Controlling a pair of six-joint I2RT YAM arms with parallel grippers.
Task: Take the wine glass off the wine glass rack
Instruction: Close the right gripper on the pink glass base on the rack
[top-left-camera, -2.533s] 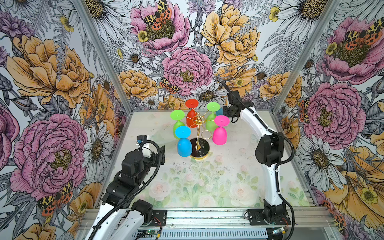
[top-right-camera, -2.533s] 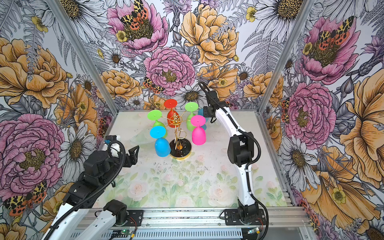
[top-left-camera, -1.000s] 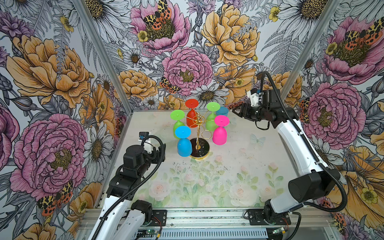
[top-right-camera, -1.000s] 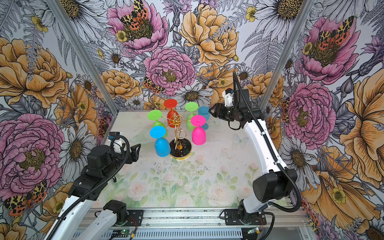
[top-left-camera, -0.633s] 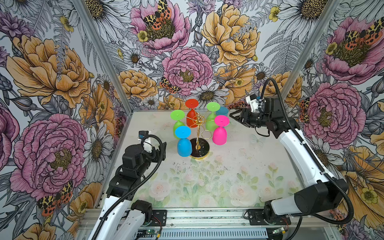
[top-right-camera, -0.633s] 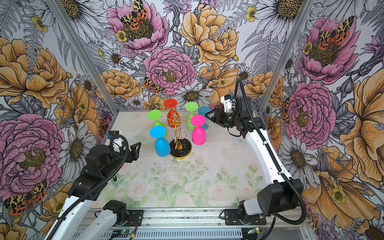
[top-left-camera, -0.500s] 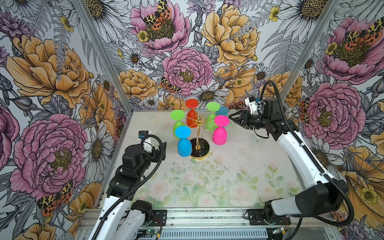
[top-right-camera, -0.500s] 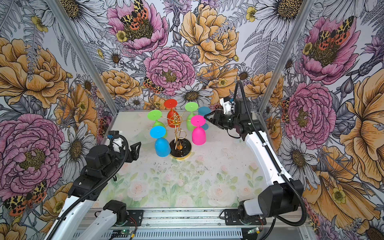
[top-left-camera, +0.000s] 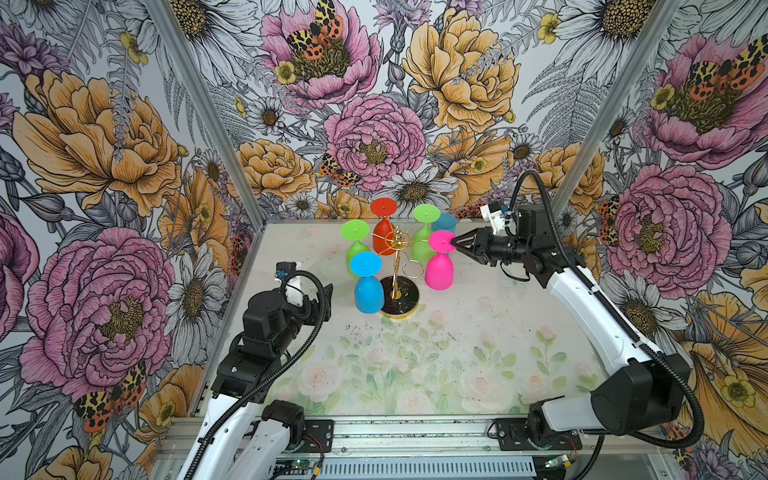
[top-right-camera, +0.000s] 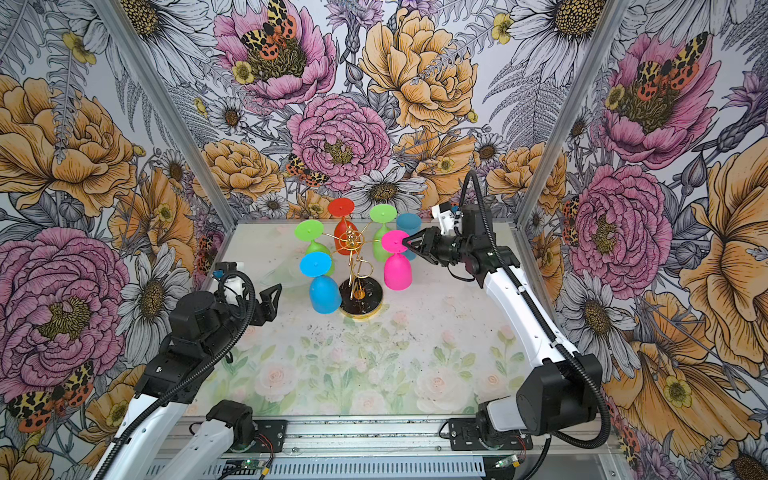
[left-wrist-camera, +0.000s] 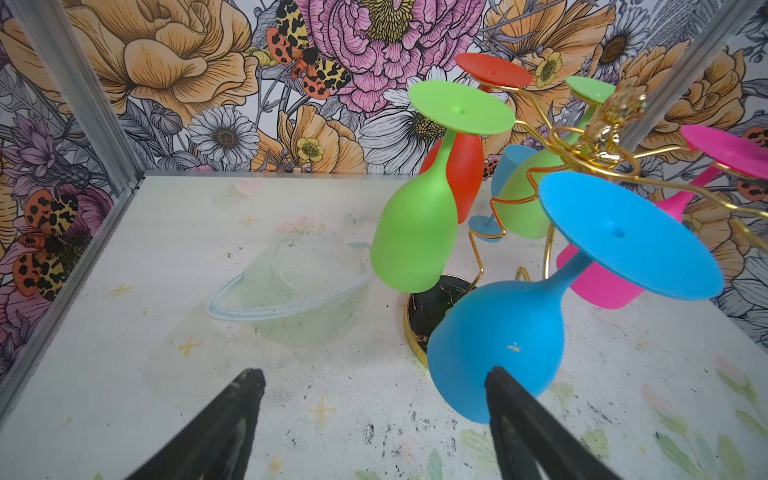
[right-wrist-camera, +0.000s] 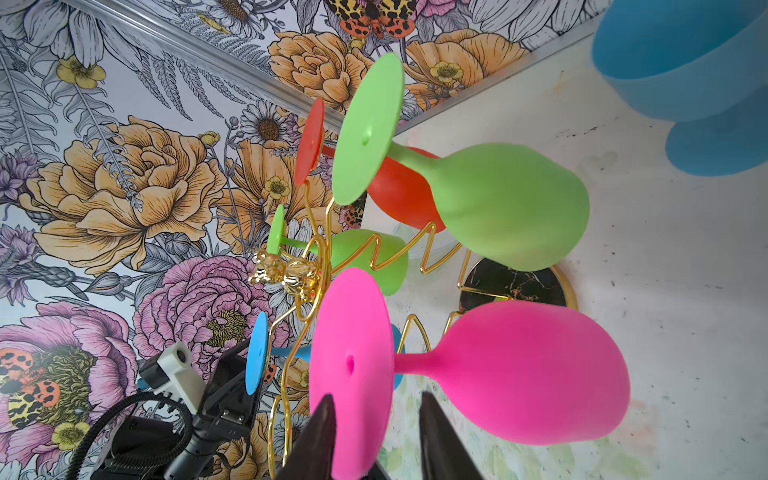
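Right of the wine glass rack (top-left-camera: 400, 266), the right gripper (top-left-camera: 456, 244) straddles the foot of the pink wine glass (top-left-camera: 439, 271), jaws narrow but not yet pinching, apparently to slide it off.

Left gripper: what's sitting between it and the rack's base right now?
The hanging blue wine glass: in both top views its bowl lies between the open left gripper and the rack's black base.

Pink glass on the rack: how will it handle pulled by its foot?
The pink glass looks matte, plastic-like: probably light, unlikely to shatter. It hangs bowl-down from a thin wire arm of the rack, so it may swing. The right gripper straddles only the foot's rim; the bowl could pivot.
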